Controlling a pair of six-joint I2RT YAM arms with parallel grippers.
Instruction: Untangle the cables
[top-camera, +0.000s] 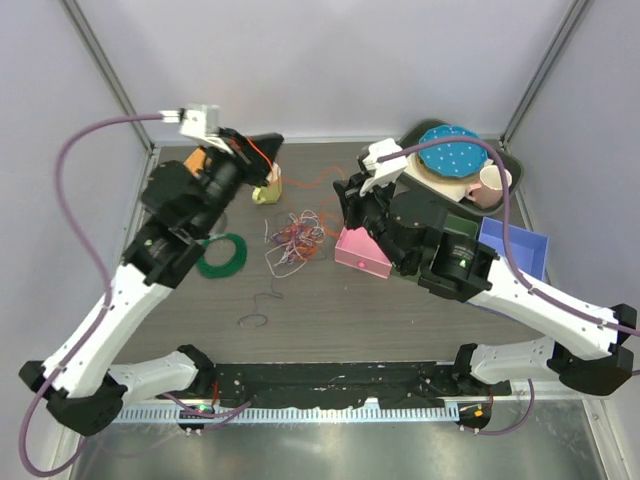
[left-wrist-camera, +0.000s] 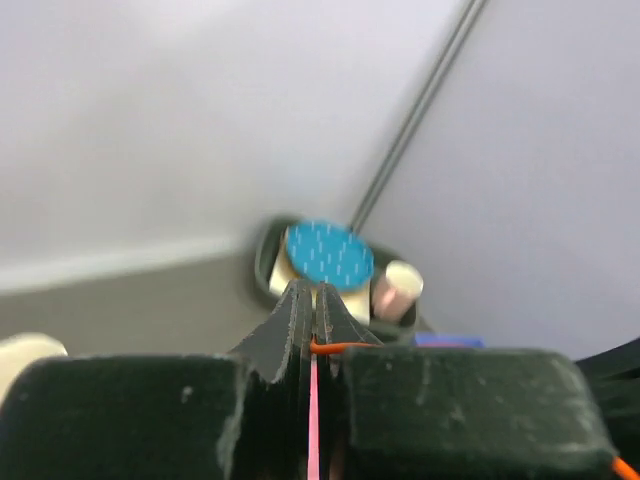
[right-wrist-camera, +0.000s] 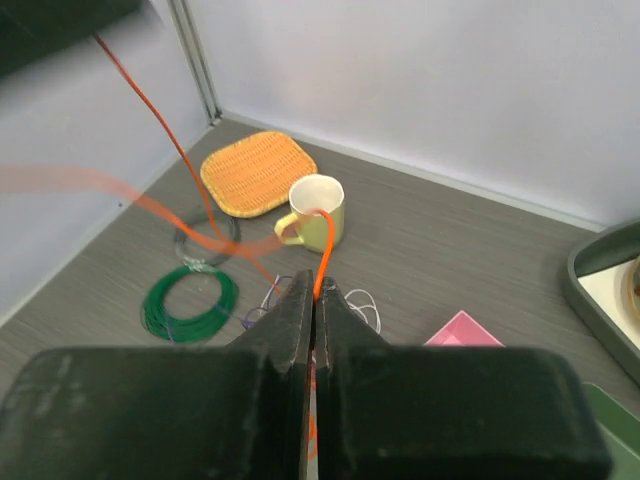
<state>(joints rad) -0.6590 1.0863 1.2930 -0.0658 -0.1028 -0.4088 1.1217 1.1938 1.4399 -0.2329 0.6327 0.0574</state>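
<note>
A tangle of thin white, red, orange and purple cables (top-camera: 295, 240) lies mid-table. One orange cable (top-camera: 318, 181) runs slack from my left gripper (top-camera: 262, 146) to my right gripper (top-camera: 350, 196). My left gripper (left-wrist-camera: 313, 300) is raised at the back left and shut on the orange cable (left-wrist-camera: 340, 347). My right gripper (right-wrist-camera: 318, 292) is shut on the same orange cable (right-wrist-camera: 323, 255), above and right of the tangle. White loops (right-wrist-camera: 365, 305) show beside its fingers.
A yellow mug (top-camera: 268, 188) and an orange wicker mat (right-wrist-camera: 257, 172) stand behind the tangle. A green wound ring (top-camera: 222, 255) lies left and a pink box (top-camera: 362, 252) right. A tray (top-camera: 515, 160) with dishes and a blue box (top-camera: 520, 245) are at the back right.
</note>
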